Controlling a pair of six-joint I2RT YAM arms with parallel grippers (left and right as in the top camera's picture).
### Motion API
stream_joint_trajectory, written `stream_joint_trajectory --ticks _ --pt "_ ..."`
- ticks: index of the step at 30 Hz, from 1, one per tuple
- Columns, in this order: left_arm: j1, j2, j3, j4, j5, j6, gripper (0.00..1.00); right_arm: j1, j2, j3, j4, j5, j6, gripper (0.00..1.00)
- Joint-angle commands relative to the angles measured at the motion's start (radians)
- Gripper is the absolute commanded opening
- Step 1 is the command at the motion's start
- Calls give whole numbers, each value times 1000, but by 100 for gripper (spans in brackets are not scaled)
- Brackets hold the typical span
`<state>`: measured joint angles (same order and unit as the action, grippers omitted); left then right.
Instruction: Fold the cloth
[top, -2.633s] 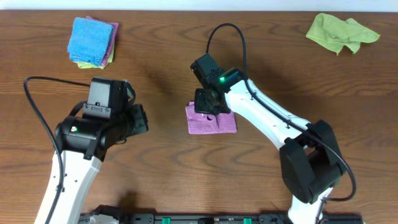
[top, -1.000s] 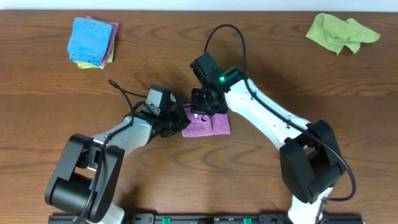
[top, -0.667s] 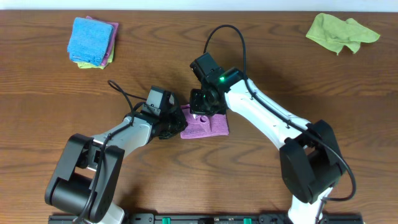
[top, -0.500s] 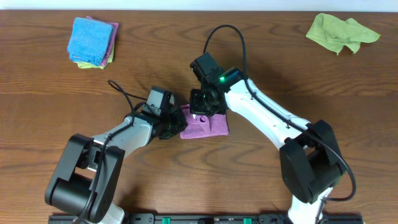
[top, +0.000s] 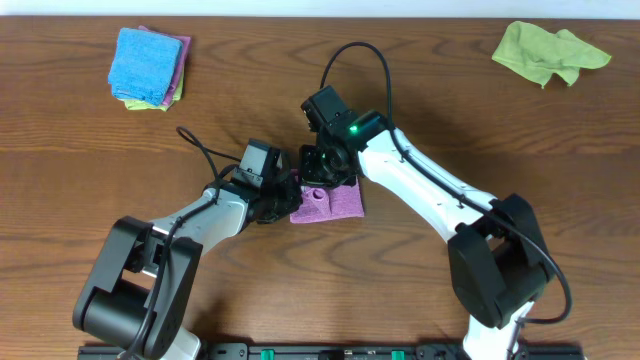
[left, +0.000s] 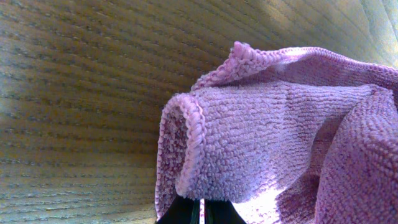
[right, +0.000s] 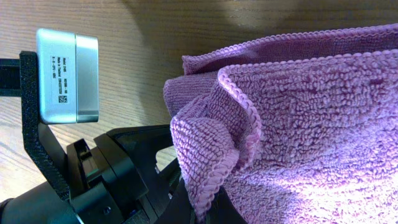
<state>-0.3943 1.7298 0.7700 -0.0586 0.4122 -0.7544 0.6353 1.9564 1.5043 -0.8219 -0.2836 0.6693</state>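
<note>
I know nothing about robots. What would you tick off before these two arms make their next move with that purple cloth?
1. Grip of the left gripper on the cloth: not ok, shut but empty against its edge.
2. Grip of the right gripper on the cloth: ok, shut on a bunched fold.
3. Room between the two grippers: cannot tell; they crowd the same side of the cloth.
4. Cloth lying flat: not ok; it is bunched up at the gripped side.
5. Table near the cloth free of other things: ok; the blue-topped stack and the green cloth lie far off at the back corners.
</note>
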Motion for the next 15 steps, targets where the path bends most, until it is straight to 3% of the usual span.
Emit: stream_joint_trajectory --ticks 1,5,15 --pt "14 6 1 -15 16 37 6 6 -27 21 0 -12 -16 1" --pt "85 -76 14 -24 114 70 6 5 -27 21 0 -12 -16 1" --pt "397 -558 25 -216 253 150 6 5 -27 21 14 6 -16 1"
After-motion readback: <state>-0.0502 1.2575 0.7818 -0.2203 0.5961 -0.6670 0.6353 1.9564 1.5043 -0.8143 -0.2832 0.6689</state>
